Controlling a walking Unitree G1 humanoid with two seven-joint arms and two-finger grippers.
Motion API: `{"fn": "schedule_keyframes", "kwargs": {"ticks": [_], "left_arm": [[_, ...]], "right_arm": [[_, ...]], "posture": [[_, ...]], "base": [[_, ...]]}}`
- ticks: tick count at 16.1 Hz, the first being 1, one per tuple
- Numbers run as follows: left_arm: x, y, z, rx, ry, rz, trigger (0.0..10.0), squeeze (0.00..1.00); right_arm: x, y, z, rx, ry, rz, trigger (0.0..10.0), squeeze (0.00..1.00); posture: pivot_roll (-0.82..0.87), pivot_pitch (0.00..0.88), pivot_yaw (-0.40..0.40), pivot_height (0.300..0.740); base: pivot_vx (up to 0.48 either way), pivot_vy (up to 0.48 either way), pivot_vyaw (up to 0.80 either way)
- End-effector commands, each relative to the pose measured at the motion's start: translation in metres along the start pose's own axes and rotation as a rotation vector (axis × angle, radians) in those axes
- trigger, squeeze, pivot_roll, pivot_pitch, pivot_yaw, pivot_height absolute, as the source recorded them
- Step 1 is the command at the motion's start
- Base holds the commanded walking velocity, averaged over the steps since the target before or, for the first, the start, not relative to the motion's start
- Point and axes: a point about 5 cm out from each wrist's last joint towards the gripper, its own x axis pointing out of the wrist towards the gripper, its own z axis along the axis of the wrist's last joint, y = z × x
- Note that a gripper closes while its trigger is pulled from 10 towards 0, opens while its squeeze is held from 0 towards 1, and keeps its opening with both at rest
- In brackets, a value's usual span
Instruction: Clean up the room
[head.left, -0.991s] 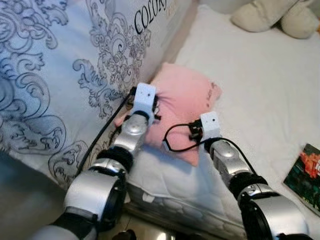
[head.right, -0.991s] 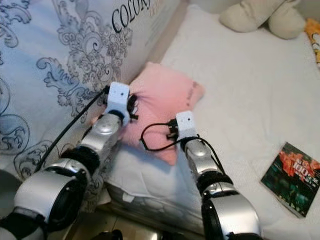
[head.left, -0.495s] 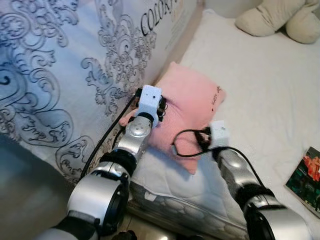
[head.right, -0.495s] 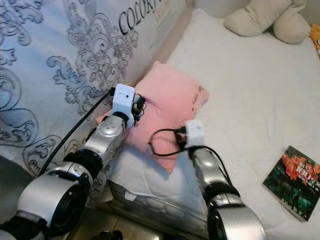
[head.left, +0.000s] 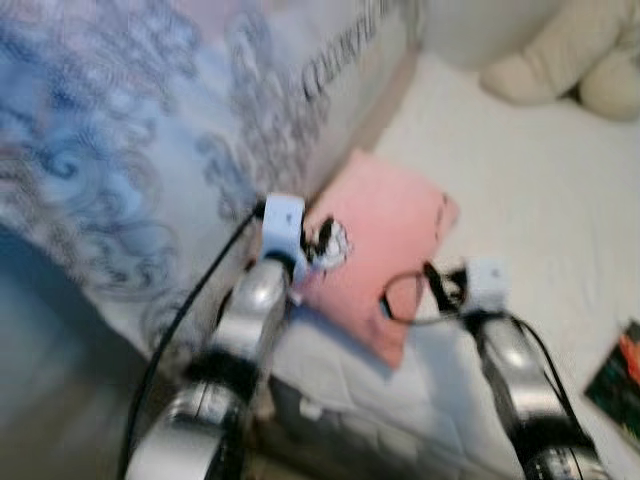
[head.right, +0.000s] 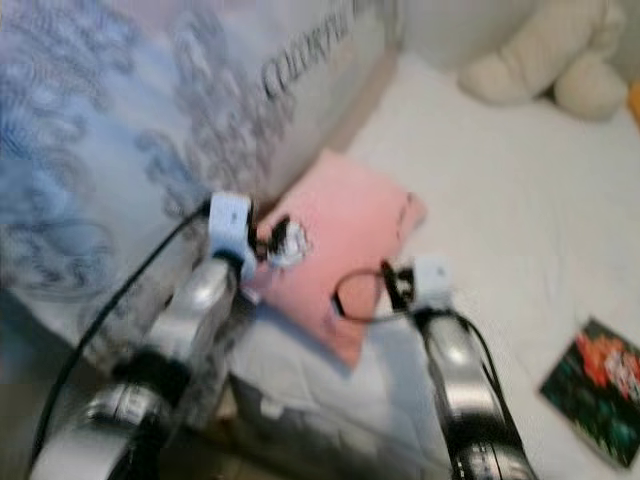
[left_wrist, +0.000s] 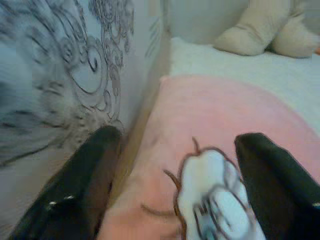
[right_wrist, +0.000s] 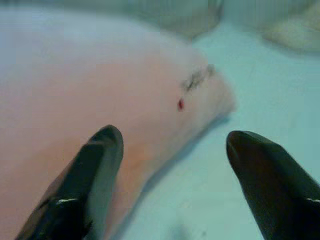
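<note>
A pink pillow (head.left: 390, 230) with a small white cartoon print lies on the white mattress (head.left: 530, 190), against a blue-grey patterned duvet (head.left: 130, 170). My left gripper (left_wrist: 177, 145) is open at the pillow's left edge, its fingers (left_wrist: 95, 165) spread over the print, next to the duvet. My right gripper (right_wrist: 172, 137) is open just above the pillow's near right part, one finger (right_wrist: 95, 165) over the pink cloth and the other over the mattress. Whether either gripper touches the pillow I cannot tell. Both eye views are blurred.
A cream plush toy (head.left: 560, 60) lies at the far end of the mattress. A dark book with a red picture (head.right: 600, 400) sits on the mattress to the right. The duvet rises as a wall on the left. The mattress edge (head.left: 340, 400) runs below my arms.
The head camera has shifted and the picture has gone blurred. My right gripper has slid rightward along the pillow's near side. The left gripper stays at the pillow's left edge.
</note>
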Motion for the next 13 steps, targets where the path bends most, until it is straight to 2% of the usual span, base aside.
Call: {"fn": "schedule_keyframes", "kwargs": {"ticks": [1, 2, 3, 4, 5, 6, 7, 9, 10, 11, 13], "left_arm": [[-0.008, 0.000, 0.007, 0.044, -0.020, -0.033, 10.0, 1.00], [-0.021, 0.000, 0.009, 0.071, -0.045, -0.041, 10.0, 1.00], [-0.027, -0.001, 0.010, 0.082, -0.059, -0.046, 10.0, 1.00], [-0.037, -0.003, 0.009, 0.084, -0.086, -0.049, 10.0, 1.00], [-0.049, -0.003, 0.002, 0.073, -0.107, -0.027, 10.0, 1.00], [-0.053, -0.002, -0.002, 0.092, -0.112, -0.012, 10.0, 0.21], [-0.058, -0.001, -0.007, 0.130, -0.077, 0.014, 10.0, 0.00], [-0.061, 0.007, -0.009, 0.025, -0.062, 0.072, 10.0, 0.00], [-0.063, 0.011, -0.018, 0.025, -0.039, 0.101, 10.0, 0.00], [-0.065, 0.012, -0.027, 0.040, -0.016, 0.114, 10.0, 0.00], [-0.066, 0.014, -0.037, 0.040, 0.016, 0.120, 10.0, 0.00]], "right_arm": [[-0.011, -0.005, 0.003, -0.007, -0.043, -0.075, 10.0, 1.00], [-0.029, -0.008, 0.001, 0.009, -0.097, -0.162, 10.0, 1.00], [-0.039, -0.008, -0.001, 0.003, -0.123, -0.181, 10.0, 1.00], [-0.052, -0.004, -0.008, 0.002, -0.129, -0.175, 10.0, 1.00], [-0.065, 0.004, -0.023, 0.044, -0.067, -0.155, 10.0, 1.00], [-0.068, 0.005, -0.027, 0.059, -0.041, -0.157, 10.0, 1.00], [-0.070, 0.009, -0.029, 0.079, -0.001, -0.141, 10.0, 1.00], [-0.062, 0.017, -0.024, 0.043, 0.007, -0.120, 10.0, 1.00], [-0.057, 0.015, -0.026, 0.041, 0.022, -0.140, 10.0, 0.64], [-0.054, 0.011, -0.026, 0.046, 0.028, -0.167, 10.0, 0.00], [-0.050, 0.008, -0.026, 0.070, 0.049, -0.201, 10.0, 0.00]], "posture": [[0.16, 0.000, -0.015, 0.740], [0.17, 0.000, -0.016, 0.740], [0.17, 0.000, -0.017, 0.740], [0.18, 0.000, -0.017, 0.740], [0.17, 0.000, -0.022, 0.740], [0.17, 0.000, -0.023, 0.740], [0.18, 0.000, -0.028, 0.740], [0.18, 0.000, -0.027, 0.740], [0.18, 0.000, -0.029, 0.740], [0.18, 0.000, -0.030, 0.740], [0.18, 0.000, -0.023, 0.740]], "base": [[0.000, 0.000, 0.00], [0.000, 0.000, 0.00], [0.000, 0.000, 0.00], [0.000, 0.000, 0.00], [0.000, 0.000, 0.00], [0.000, 0.000, 0.00], [0.000, 0.000, 0.00], [0.000, -0.476, 0.00], [0.000, -0.480, 0.00], [0.000, -0.480, 0.00], [0.000, -0.480, 0.00]]}}
